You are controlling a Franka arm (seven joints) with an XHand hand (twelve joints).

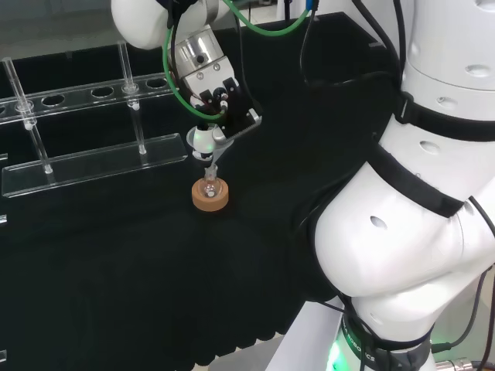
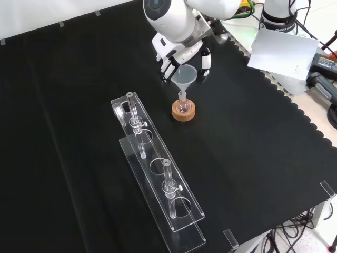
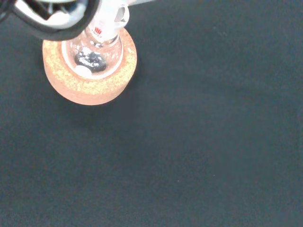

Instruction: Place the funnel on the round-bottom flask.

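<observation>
A small clear round-bottom flask (image 2: 182,107) sits on a cork ring (image 2: 184,113) near the middle of the cloth. The clear funnel (image 2: 185,77) stands above it with its stem reaching down into the flask's neck. The hand (image 2: 179,50) hangs over the funnel, one jaw on each side of the rim. In the head view the hand (image 1: 215,97) holds the funnel (image 1: 203,141) just above the flask (image 1: 209,187) and ring (image 1: 210,199). The wrist view looks down on the flask (image 3: 92,56) in its ring (image 3: 90,82).
A long clear rack (image 2: 158,174) with upright glass tubes lies left of the flask in the front view, and at the back left in the head view as rack (image 1: 85,164). The cloth's scalloped edge (image 2: 295,105) runs to the right. A white sheet (image 2: 280,50) lies beyond it.
</observation>
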